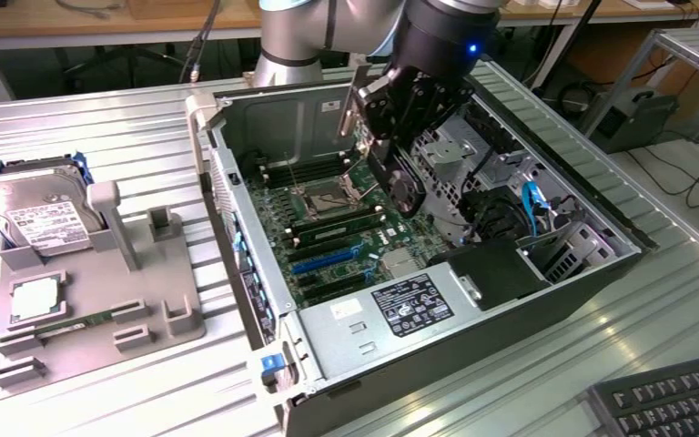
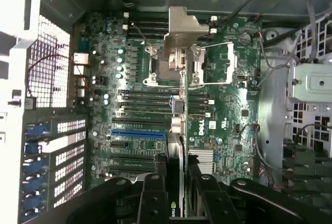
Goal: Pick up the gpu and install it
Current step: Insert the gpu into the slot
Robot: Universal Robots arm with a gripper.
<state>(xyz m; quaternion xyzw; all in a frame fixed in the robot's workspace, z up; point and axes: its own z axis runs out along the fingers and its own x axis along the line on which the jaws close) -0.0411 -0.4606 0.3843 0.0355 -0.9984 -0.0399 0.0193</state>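
Step, as I read it: pick-up done, install not yet. The gpu (image 2: 179, 130) hangs inside the open pc case (image 1: 252, 300) over the motherboard (image 2: 228, 110), approx. above the cpu socket (image 2: 212, 63), and isn't in any slot.

The pincer (image 2: 179, 198) is closed on it, one finger each side of the board.

Seating calls for the card's contact edge square over the long blue slot (image 2: 139, 133). From the wrist view the card's line runs crosswise to that slot, so prob. a turn as well as a shift, then a straight press. Any tilt could jam it.

Looks: thin dark card, edge-on from the wrist, w/ a bent silvery bracket (image 2: 184, 27) at the far end and a green logo by the fingers. The exterior view shows a round fan (image 1: 400, 196) on its face.
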